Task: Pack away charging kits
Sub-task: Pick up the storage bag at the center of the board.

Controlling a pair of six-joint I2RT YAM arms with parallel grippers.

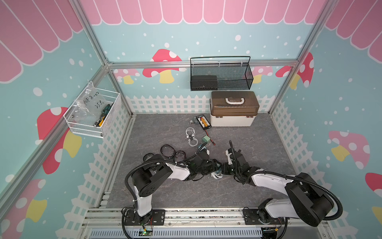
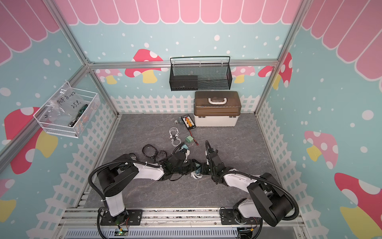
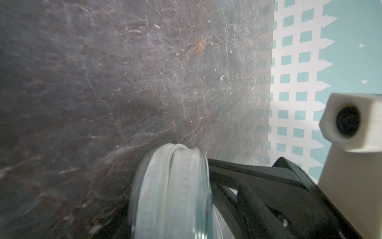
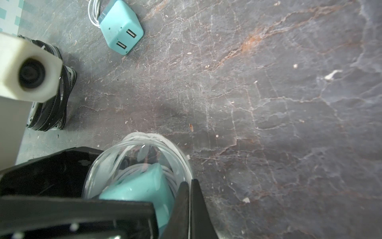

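Two grippers faced each other at the near centre of the table (image 1: 258,149); the right gripper (image 4: 189,186) pinched the rim of a clear pouch (image 4: 132,157) holding a teal adapter (image 4: 140,186) and white cable (image 4: 172,175); the left gripper (image 1: 215,166) was open, though whether it was closing could not be told; a second adapter (image 4: 121,31) lay farther back.

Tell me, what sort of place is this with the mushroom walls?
Probably a robot test booth decorated like a playroom: silver aluminium frame bars carry pink-and-teal mushroom-printed wall panels, and a black-and-white left robot arm and right robot arm are bolted at the front edge.
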